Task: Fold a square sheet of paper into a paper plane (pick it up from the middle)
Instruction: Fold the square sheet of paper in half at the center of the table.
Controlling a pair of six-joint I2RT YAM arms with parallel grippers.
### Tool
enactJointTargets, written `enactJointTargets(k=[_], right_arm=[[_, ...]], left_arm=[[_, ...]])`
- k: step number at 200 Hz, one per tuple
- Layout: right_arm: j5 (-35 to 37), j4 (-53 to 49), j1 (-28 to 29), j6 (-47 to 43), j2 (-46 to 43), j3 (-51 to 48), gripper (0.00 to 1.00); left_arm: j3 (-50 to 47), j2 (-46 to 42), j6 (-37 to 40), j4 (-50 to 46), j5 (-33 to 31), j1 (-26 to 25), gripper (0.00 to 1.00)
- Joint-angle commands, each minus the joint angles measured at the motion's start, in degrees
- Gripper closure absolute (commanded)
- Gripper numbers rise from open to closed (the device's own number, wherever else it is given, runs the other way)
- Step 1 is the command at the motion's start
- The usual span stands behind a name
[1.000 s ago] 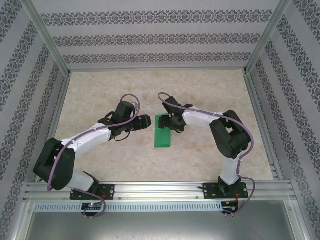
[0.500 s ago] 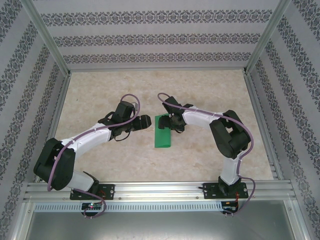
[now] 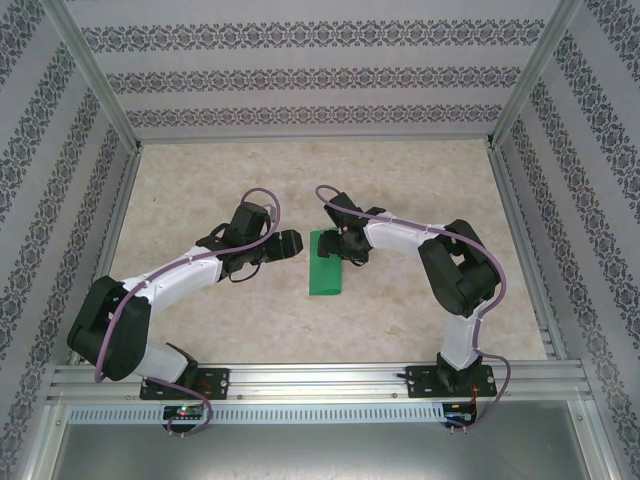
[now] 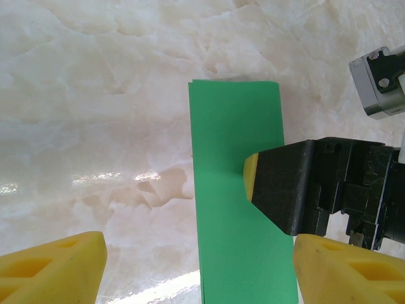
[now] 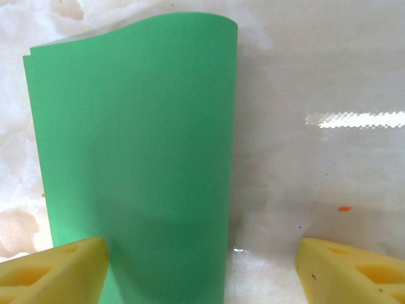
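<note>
The square sheet of paper (image 3: 326, 268), doubled into a narrow green strip, lies on the table (image 3: 420, 190) directly beneath the right pincer (image 5: 202, 269) and just ahead of the left pincer (image 4: 199, 272). Both pincers stand wide and hold nothing. One right fingertip (image 5: 54, 266) overlaps the strip partway along its length, while the other is over bare table. The end farthest from the right pincer curls upward. The step probably calls for pressing the layers flat along the crease, edges aligned, while the left pincer steadies the strip.
</note>
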Motion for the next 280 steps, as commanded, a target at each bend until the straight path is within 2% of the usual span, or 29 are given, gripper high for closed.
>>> enactJointTargets(k=[1, 65, 124, 200, 267, 280], right_arm=[[1.04, 1.57, -0.33, 0.89, 2.02, -1.17, 0.21], [-1.17, 0.71, -0.17, -3.26, 3.11, 0.29, 0.19], [0.56, -1.86, 0.02, -5.14, 4.08, 1.19, 0.19], [0.38, 0.68, -0.86, -0.98, 3.44, -0.92, 0.21], [0.46, 0.06, -0.7, -1.31, 4.35, -0.48, 0.2], [0.39, 0.07, -0.6, -1.43, 4.43, -0.39, 0.2]], left_arm=[[0.26, -0.46, 0.77, -0.68, 0.59, -0.76, 0.22], [0.55, -0.19, 1.05, -1.12, 0.65, -0.79, 0.22], [0.36, -0.21, 0.94, -1.12, 0.66, -0.73, 0.21], [0.44, -0.15, 0.72, -0.73, 0.93, -0.73, 0.24], [0.44, -0.1, 0.81, -0.76, 1.12, -0.75, 0.24], [0.35, -0.14, 0.79, -0.58, 1.06, -0.74, 0.26]])
